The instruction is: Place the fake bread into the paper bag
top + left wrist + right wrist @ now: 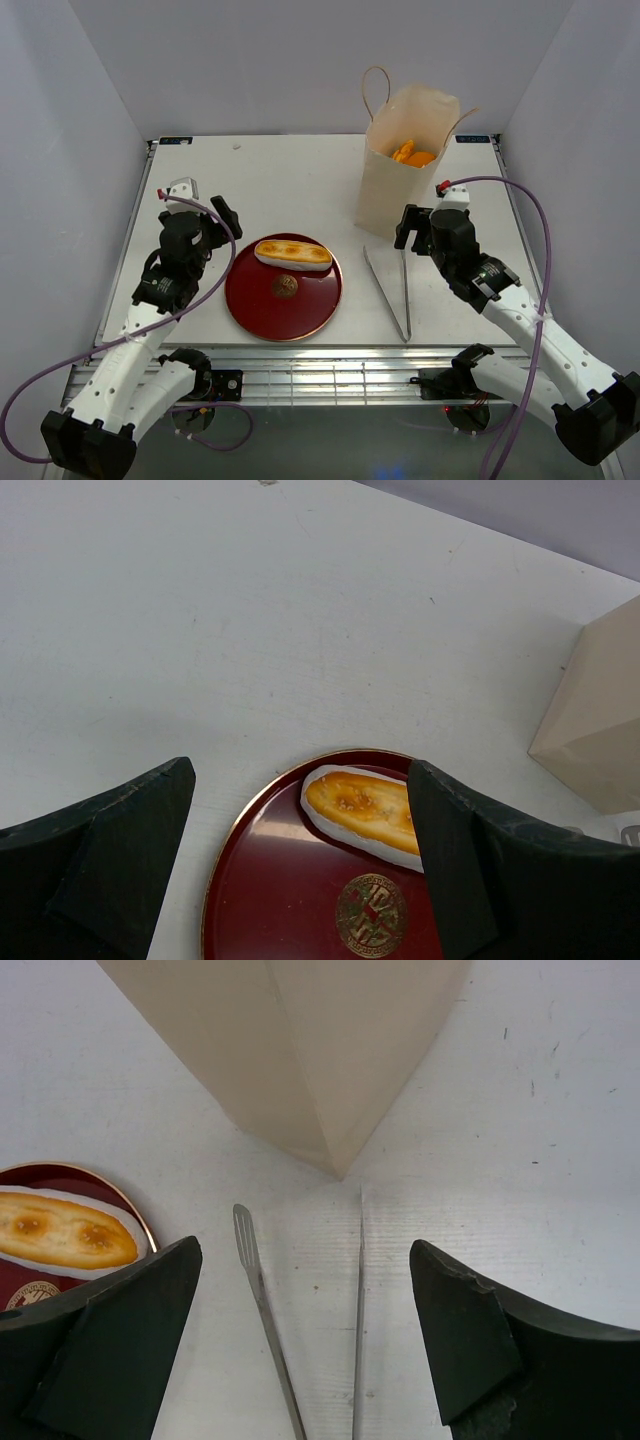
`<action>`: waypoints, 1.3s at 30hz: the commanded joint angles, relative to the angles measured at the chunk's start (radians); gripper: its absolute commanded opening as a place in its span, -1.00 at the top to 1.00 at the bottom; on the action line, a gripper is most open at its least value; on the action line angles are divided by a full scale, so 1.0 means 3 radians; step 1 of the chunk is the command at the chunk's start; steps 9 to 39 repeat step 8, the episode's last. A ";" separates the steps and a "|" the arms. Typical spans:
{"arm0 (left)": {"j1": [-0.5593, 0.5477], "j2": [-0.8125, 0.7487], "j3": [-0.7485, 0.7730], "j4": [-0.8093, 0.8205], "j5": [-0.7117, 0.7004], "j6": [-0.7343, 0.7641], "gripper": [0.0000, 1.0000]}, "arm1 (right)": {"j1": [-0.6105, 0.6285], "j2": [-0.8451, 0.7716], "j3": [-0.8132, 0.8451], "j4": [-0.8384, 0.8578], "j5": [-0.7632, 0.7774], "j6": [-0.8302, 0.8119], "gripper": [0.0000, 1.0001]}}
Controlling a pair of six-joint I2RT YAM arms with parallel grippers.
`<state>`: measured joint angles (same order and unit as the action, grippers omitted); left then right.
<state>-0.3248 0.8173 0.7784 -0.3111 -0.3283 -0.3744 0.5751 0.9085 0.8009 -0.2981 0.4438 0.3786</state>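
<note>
A pale long roll with a golden top (292, 253) lies on the far half of a dark red plate (250, 305). The cream paper bag (398, 180) stands open at the back right with orange bread pieces (413, 154) inside. My left gripper (205, 205) is open and empty, left of the plate. In the left wrist view (300, 768) it frames the roll (358, 805) and plate (265, 880). My right gripper (425, 212) is open and empty beside the bag's near right corner. In the right wrist view (305, 1250) it hangs over the tongs, below the bag (300, 1050).
Metal tongs (390, 290) lie open on the table between the plate and my right arm, tips toward the bag; they also show in the right wrist view (262, 1300). White walls enclose the table on three sides. The bag's handles stick up.
</note>
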 commanded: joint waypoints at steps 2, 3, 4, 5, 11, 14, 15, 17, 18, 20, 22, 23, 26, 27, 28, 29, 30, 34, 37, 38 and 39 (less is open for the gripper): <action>-0.0017 0.0006 -0.0007 0.0030 0.0026 0.0016 -0.95 | -0.0015 -0.0017 0.0173 0.0063 0.0065 0.0021 -0.81; -0.0017 0.0001 -0.0007 0.0030 0.0026 0.0016 -0.95 | -0.0015 -0.0012 0.0178 0.0073 0.0050 0.0011 -0.82; -0.0017 0.0006 -0.0007 0.0030 0.0026 0.0016 -0.95 | -0.0015 -0.0011 0.0178 0.0083 0.0039 0.0011 -0.82; -0.0017 0.0006 -0.0007 0.0030 0.0026 0.0016 -0.95 | -0.0010 -0.0006 0.0173 0.0099 0.0004 -0.0009 -0.80; -0.0017 0.0006 -0.0007 0.0030 0.0005 0.0016 -0.95 | -0.0015 -0.0017 0.0168 0.0099 -0.0002 0.0001 -0.80; -0.0017 0.0006 -0.0007 0.0030 0.0005 0.0016 -0.95 | -0.0015 -0.0017 0.0168 0.0099 -0.0002 0.0001 -0.80; -0.0017 0.0006 -0.0007 0.0030 0.0005 0.0016 -0.95 | -0.0015 -0.0017 0.0168 0.0099 -0.0002 0.0001 -0.80; -0.0017 0.0006 -0.0007 0.0030 0.0005 0.0016 -0.95 | -0.0015 -0.0017 0.0168 0.0099 -0.0002 0.0001 -0.80; -0.0017 0.0006 -0.0007 0.0030 0.0005 0.0016 -0.95 | -0.0015 -0.0017 0.0168 0.0099 -0.0002 0.0001 -0.80; -0.0017 0.0006 -0.0007 0.0030 0.0005 0.0016 -0.95 | -0.0015 -0.0017 0.0168 0.0099 -0.0002 0.0001 -0.80; -0.0017 0.0006 -0.0007 0.0030 0.0005 0.0016 -0.95 | -0.0015 -0.0017 0.0168 0.0099 -0.0002 0.0001 -0.80; -0.0017 0.0006 -0.0007 0.0030 0.0005 0.0016 -0.95 | -0.0015 -0.0017 0.0168 0.0099 -0.0002 0.0001 -0.80; -0.0017 0.0006 -0.0007 0.0030 0.0005 0.0016 -0.95 | -0.0015 -0.0017 0.0168 0.0099 -0.0002 0.0001 -0.80; -0.0017 0.0006 -0.0007 0.0030 0.0005 0.0016 -0.95 | -0.0015 -0.0017 0.0168 0.0099 -0.0002 0.0001 -0.80; -0.0017 0.0006 -0.0007 0.0030 0.0005 0.0016 -0.95 | -0.0015 -0.0017 0.0168 0.0099 -0.0002 0.0001 -0.80; -0.0017 0.0006 -0.0007 0.0030 0.0005 0.0016 -0.95 | -0.0015 -0.0017 0.0168 0.0099 -0.0002 0.0001 -0.80; -0.0017 0.0006 -0.0007 0.0030 0.0005 0.0016 -0.95 | -0.0015 -0.0017 0.0168 0.0099 -0.0002 0.0001 -0.80; -0.0017 0.0006 -0.0007 0.0030 0.0005 0.0016 -0.95 | -0.0015 -0.0017 0.0168 0.0099 -0.0002 0.0001 -0.80; -0.0017 0.0006 -0.0007 0.0030 0.0005 0.0016 -0.95 | -0.0015 -0.0017 0.0168 0.0099 -0.0002 0.0001 -0.80; -0.0017 0.0006 -0.0007 0.0030 0.0005 0.0016 -0.95 | -0.0015 -0.0017 0.0168 0.0099 -0.0002 0.0001 -0.80; -0.0017 0.0006 -0.0007 0.0030 0.0005 0.0016 -0.95 | -0.0015 -0.0017 0.0168 0.0099 -0.0002 0.0001 -0.80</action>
